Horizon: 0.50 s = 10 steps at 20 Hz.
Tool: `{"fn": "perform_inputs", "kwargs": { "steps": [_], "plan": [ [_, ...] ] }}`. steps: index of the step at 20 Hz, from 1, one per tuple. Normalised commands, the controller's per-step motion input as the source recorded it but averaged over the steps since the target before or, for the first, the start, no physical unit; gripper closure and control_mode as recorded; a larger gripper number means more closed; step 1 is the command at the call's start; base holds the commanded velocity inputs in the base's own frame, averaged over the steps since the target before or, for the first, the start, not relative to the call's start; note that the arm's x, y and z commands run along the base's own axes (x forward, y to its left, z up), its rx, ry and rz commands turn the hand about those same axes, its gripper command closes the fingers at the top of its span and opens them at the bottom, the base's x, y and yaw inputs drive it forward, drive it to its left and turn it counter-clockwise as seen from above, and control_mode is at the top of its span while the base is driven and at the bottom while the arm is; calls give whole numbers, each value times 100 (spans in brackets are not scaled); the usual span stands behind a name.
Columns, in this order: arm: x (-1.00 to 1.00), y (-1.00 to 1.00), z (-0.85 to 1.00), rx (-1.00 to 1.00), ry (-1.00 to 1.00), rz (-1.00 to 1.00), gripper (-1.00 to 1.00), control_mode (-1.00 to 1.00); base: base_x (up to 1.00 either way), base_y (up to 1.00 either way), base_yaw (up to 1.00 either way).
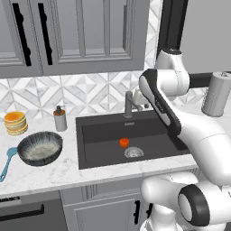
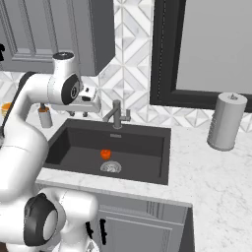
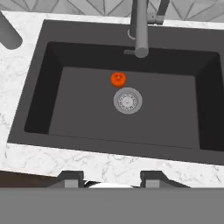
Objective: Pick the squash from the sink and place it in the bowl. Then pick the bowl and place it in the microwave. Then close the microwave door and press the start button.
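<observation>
From the left base view we see the small round orange squash (image 1: 124,142) sitting on the floor of the dark charcoal rectangular sink (image 1: 90,135), just beside the round metal drain (image 1: 133,152). The wide, shallow dark grey ribbed bowl (image 1: 39,148) waits on the white marble counter (image 1: 54,173) to the left of the basin, well apart from the squash. We judge we're on step one: nothing is picked yet.

Over to the right base view: the white arm's two-finger gripper (image 2: 88,114) hangs high above the counter's front edge, short of the squash (image 2: 105,153) and the grey faucet (image 2: 116,114).

Down the hand view: squash (image 3: 118,79) just above the drain (image 3: 127,100), and our finger tips (image 3: 70,178) stand partly apart, holding nothing. Next, we reckon, comes a move forward and down to the squash, clearing the faucet (image 3: 141,28).
</observation>
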Motion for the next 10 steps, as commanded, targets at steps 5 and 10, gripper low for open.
{"fn": "perform_inputs", "kwargs": {
  "steps": [5,10],
  "plan": [
    [0,9,-33,-7,9,-2,-100,-100,0,0,0],
    [0,54,-84,-23,18,-12,-100,-100,0,0,0]
  ]
}}
